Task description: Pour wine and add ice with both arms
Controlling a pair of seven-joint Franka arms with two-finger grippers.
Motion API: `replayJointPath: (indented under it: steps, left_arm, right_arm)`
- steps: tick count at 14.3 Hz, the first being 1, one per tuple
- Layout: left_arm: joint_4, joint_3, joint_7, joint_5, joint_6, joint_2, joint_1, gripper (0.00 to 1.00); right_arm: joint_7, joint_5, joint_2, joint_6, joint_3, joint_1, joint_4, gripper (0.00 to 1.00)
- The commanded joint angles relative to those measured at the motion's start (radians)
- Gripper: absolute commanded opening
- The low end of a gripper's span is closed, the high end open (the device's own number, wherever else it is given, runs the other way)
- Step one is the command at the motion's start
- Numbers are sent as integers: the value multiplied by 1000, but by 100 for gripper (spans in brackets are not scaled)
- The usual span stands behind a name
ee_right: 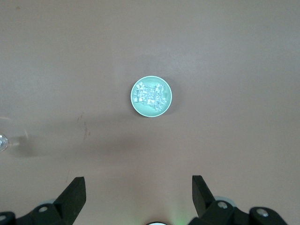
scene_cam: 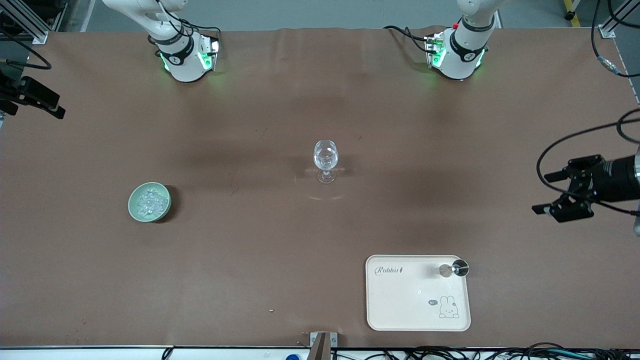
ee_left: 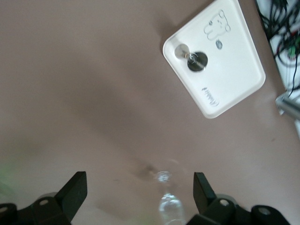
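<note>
1. Right gripper (scene_cam: 37,100): I see it cut by the front view's edge.
2. Glass (ee_left: 169,208): blurred, cut off in left wrist view.
3. Metal piece (scene_cam: 460,269) on tray (scene_cam: 400,310): a small cup.

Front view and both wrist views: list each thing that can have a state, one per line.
wine glass: upright on the table, apparently empty
green bowl: upright, toward the right arm's end
ice: heaped in the green bowl
tray: flat, near the front edge
small metal cup: standing on a tray corner
left gripper: open, holds nothing
right gripper: open, above the green bowl
</note>
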Motion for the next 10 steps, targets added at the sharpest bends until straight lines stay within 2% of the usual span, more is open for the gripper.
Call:
replayJointPath:
  steps: [1, 3, 4, 5, 7, 9, 10]
  left_arm:
    - [-36, -61, 84, 89, -47, -86, 10, 100]
    - [-40, -90, 131, 140, -74, -134, -1, 100]
    - [-44, -78, 177, 143, -83, -163, -47, 100]
    - [-44, -39, 219, 149, -101, -184, -93, 100]
    - [-62, 105, 332, 151, -115, -252, -226, 100]
    - [-136, 243, 442, 149, -114, -336, -349, 100]
    - [-157, 282, 483, 151, -114, -364, -386, 100]
  right_arm:
    - [-2, 13, -26, 12, 0, -8, -25, 99]
    - [-2, 13, -26, 10, 0, -10, -31, 98]
    - [-2, 13, -26, 13, 0, -10, -39, 98]
    - [-2, 13, -27, 13, 0, -10, -39, 98]
    - [-2, 13, -27, 13, 0, -10, -38, 99]
    - [-9, 13, -27, 12, -2, -13, -33, 100]
    - [-12, 13, -27, 12, -2, -17, -31, 100]
